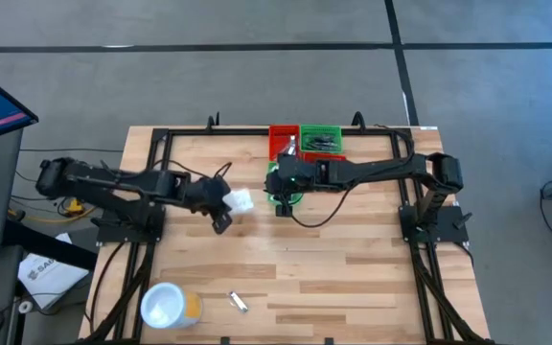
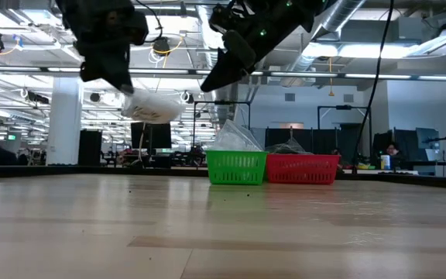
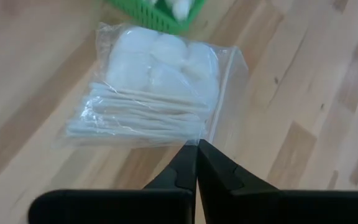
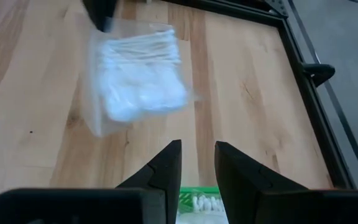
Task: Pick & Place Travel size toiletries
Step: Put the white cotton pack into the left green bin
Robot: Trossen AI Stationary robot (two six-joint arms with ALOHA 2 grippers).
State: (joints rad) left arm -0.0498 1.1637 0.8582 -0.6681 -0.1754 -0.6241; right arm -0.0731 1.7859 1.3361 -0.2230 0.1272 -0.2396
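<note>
Left pincer [image 3: 196, 163] clamped on white plastic-wrapped packet [image 3: 154, 87], held aloft; right pincer [image 4: 197, 163] apart; no writing legible.

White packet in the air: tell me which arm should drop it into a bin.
Right, probably, after taking it from the left. The left claw is shut on the white packet, held above the table near a green bin. The right claw is open and empty, over the bins.

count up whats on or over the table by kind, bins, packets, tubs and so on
Plastic bins: 4, two green and two red
White plastic-wrapped packet: 1, held in the air by the left gripper
White round tub: 1
Thin silver sachet: 1
Total: 7; the bins' contents are too small to count.
</note>
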